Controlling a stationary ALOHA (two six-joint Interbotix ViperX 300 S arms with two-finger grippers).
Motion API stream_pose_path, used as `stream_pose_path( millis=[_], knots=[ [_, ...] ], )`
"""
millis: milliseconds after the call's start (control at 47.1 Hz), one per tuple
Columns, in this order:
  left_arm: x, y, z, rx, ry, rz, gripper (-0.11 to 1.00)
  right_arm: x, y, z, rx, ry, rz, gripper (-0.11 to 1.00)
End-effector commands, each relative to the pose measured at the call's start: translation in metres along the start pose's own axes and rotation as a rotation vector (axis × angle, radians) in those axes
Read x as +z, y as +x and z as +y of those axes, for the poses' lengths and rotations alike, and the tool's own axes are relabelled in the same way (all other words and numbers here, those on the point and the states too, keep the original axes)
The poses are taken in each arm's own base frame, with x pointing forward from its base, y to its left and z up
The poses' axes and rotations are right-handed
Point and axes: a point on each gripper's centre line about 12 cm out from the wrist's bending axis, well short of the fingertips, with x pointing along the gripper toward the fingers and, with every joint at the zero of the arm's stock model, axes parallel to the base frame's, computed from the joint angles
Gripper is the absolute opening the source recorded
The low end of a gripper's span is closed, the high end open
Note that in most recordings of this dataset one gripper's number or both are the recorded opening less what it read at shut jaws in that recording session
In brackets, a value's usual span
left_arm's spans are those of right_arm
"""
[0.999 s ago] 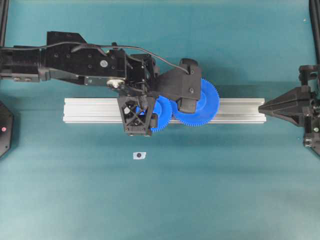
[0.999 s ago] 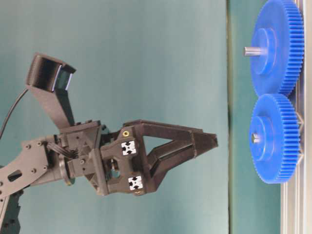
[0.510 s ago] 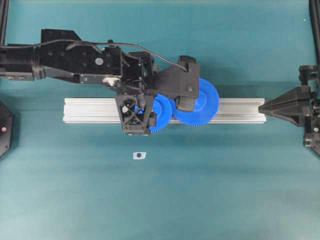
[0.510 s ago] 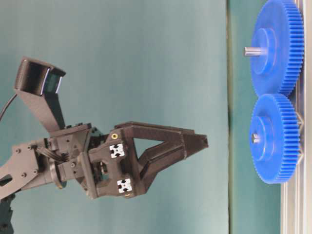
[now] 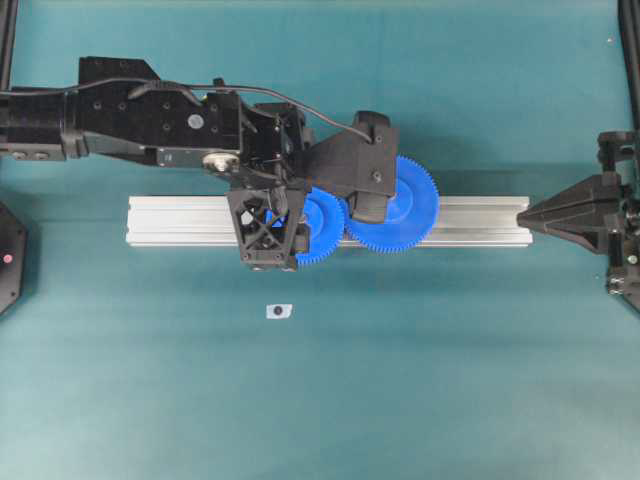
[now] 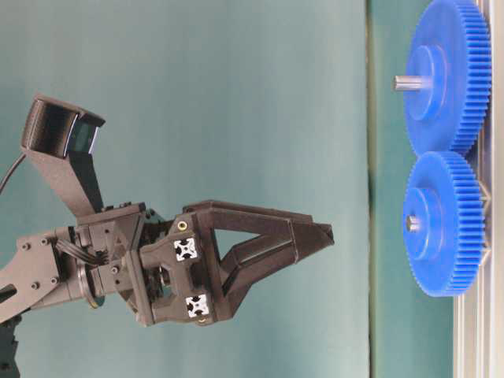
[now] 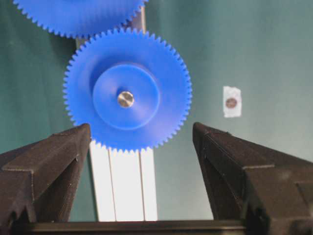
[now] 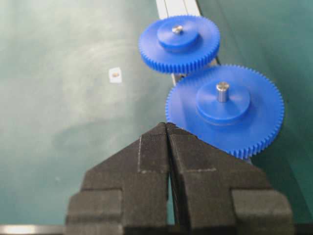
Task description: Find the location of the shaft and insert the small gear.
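Observation:
The small gear (image 7: 161, 100) sits flat on the aluminium rail (image 7: 124, 186), its teeth meshed with the larger blue gear (image 5: 412, 210). The shaft's grey tip (image 7: 125, 99) shows in the small gear's hub; the rest of the shaft is hidden. From the side, the small gear (image 6: 441, 223) lies against the rail with the shaft tip (image 6: 411, 224) poking out. My left gripper (image 7: 142, 128) hangs open and empty well above the gear (image 5: 322, 225), touching nothing. My right gripper (image 8: 167, 125) is shut and empty off the rail's right end (image 5: 525, 212).
The larger gear (image 8: 225, 110) carries a taller grey pin (image 8: 222, 90). A white-rimmed dark dot (image 5: 279, 311) lies on the teal mat in front of the rail (image 5: 180, 220). Black frame posts stand at the left and right table edges.
My open left gripper has drawn further away from the small gear and shifted slightly left. The gear stays on the shaft. The right arm has not moved.

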Motion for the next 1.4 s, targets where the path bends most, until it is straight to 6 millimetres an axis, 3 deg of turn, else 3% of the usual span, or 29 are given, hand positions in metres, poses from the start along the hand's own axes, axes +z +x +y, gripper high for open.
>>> stream_pose_path(
  millis=[0, 1381],
  knots=[
    [0.0066, -0.0261, 0.0009, 0.011, 0.000, -0.070, 0.80, 0.0030, 0.0008, 0.0003, 0.000, 0.013, -0.011, 0.00],
    [0.0104, -0.0306, 0.0015, 0.010, -0.002, -0.064, 0.80, 0.0050, -0.0050, 0.0005, 0.005, 0.013, -0.040, 0.00]
  ],
)
